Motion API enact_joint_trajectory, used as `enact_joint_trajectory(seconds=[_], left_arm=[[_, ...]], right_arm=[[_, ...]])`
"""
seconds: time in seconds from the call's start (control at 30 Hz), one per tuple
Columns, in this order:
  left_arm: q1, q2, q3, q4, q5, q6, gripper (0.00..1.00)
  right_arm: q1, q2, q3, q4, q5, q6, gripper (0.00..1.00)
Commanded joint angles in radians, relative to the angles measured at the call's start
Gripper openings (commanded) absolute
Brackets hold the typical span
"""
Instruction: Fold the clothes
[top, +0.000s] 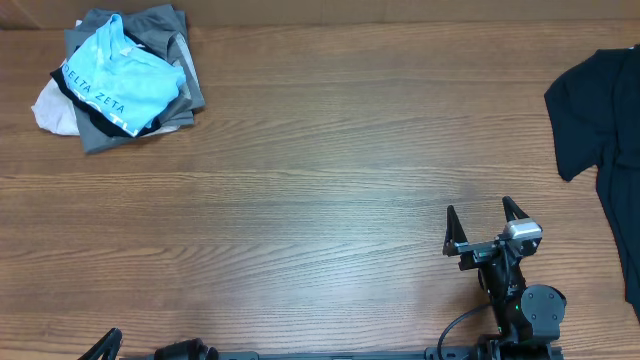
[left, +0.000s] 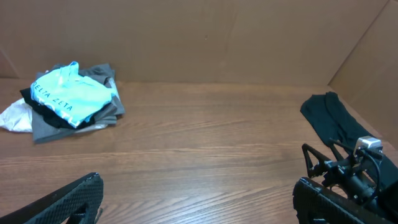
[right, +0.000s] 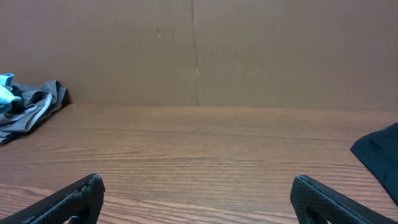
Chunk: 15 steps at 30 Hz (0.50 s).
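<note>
Overhead shows the clothes pile (top: 150, 27), sky-blue shirt (top: 122, 80) on top, at ten o'clock, a black shirt (top: 600, 110) at three, and the right gripper (top: 479, 208) at five, fingers spread and empty, like the left gripper (left: 199, 202).

The black cloth T-shirt (top: 598, 110) runs off the overhead's right edge, so we get only part. In the pile, the sky-blue printed T-shirt (top: 125, 80) buries most of the black garment (top: 85, 112), grey garment (top: 150, 25) and off-white garment (top: 52, 110); its lettering reads DELTA ZETA. Of the left hand (left: 197, 182), overhead shows just a sliver at the bottom edge; finger spread unreadable there.
</note>
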Motion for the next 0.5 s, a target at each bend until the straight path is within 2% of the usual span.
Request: enact_joint_trajectory(seconds=[0.0,0.13,0.2,0.3,0.47], left_arm=[[-0.009,-0.002,-0.003,0.002,-0.003,0.019,1.0],[-0.009,-0.002,-0.003,0.002,-0.024,0.019,1.0],[-0.009,-0.002,-0.003,0.002,0.035,-0.052,1.0],[-0.008,-0.002,-0.017,0.002,0.011,-0.116,1.0],[-0.009,-0.005,-0.114,0.01,-0.045,-0.113,1.0]], right_arm=[[0.003,-0.012,-0.011,0.003,0.01,-0.004,1.0],[0.003,-0.012,-0.011,0.003,0.01,-0.004,1.0],[0.003,-0.012,-0.011,0.003,0.01,-0.004,1.0],[0.003,-0.012,-0.011,0.003,0.01,-0.004,1.0],[0.003,-0.012,-0.011,0.003,0.01,-0.004,1.0]])
